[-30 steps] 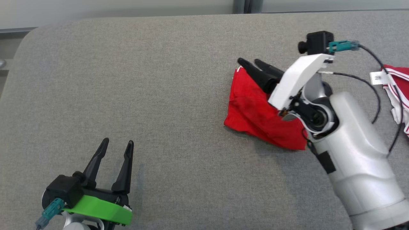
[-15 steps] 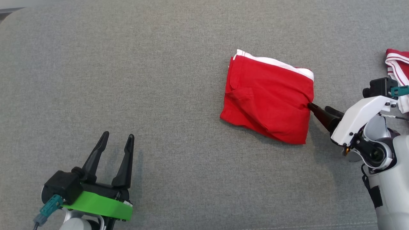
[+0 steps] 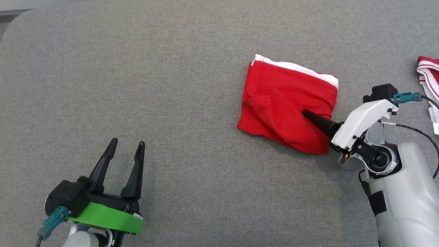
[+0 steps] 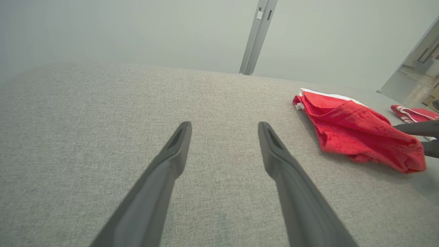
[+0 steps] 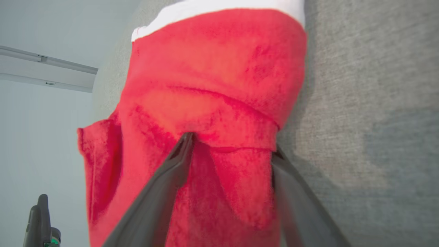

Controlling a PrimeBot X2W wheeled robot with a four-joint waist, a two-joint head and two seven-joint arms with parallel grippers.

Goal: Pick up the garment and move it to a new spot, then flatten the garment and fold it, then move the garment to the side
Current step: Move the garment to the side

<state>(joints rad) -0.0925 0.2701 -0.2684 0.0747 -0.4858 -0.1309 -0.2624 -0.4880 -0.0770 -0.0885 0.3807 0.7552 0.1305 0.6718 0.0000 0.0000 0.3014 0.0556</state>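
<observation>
The folded red garment [image 3: 284,103] lies on the grey fabric tabletop [image 3: 171,85]. It is a rough rectangle with a white band [image 3: 298,68] along its far edge. The cloth is rumpled, with a raised crease across its left part and a thicker bunched fold along its near edge. My right jaws are at the garment's near right corner and spread wide, not clamped. In the right wrist view one dark finger [image 5: 164,178] lies on top of the red cloth. The other finger [image 5: 295,192] runs along the garment's right edge, with a fold of fabric standing between the two. I cannot tell whether that second finger is under the cloth or only beside it. In the head view the one finger I can see [image 3: 317,120] points across the garment toward its middle. My left jaws are well apart from the garment, off to its left and nearer to me. They are released and empty above the bare tabletop, with both fingers [image 4: 164,175] parted. A second red-and-white striped cloth [image 3: 428,77] lies to the right of the garment, apart from it.
</observation>
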